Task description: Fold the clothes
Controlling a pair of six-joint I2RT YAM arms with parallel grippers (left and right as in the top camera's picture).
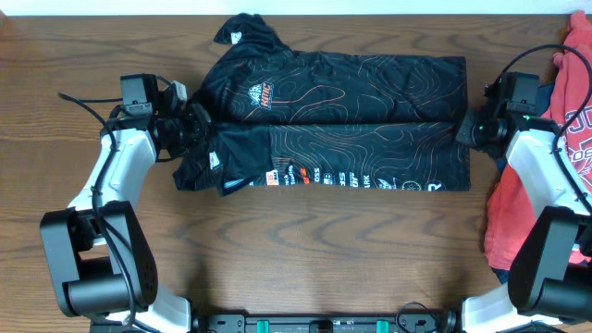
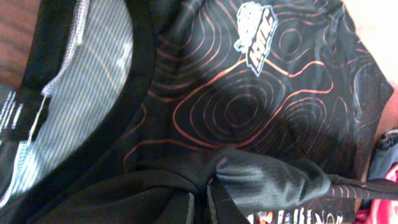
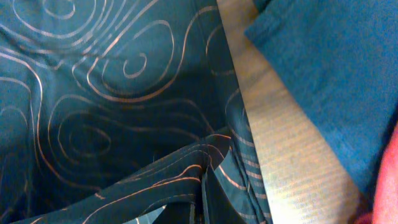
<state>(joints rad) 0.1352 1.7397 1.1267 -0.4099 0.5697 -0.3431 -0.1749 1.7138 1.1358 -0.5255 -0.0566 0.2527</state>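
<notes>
The black jersey (image 1: 351,102) with orange contour lines lies across the middle of the table, its near half folded up along a lengthwise crease, white lettering along the front edge. My left gripper (image 1: 196,125) is shut on the jersey's collar-end edge; the left wrist view shows the pinched fold (image 2: 205,199) and a chest logo (image 2: 256,37). My right gripper (image 1: 467,128) is shut on the hem-end edge; the right wrist view shows the fabric pinched between its fingers (image 3: 208,186).
A pile of red (image 1: 527,203) and blue (image 1: 546,97) clothes lies at the right edge, close behind my right arm; the blue cloth (image 3: 336,68) shows in the right wrist view. Brown wooden table (image 1: 305,250) spreads in front.
</notes>
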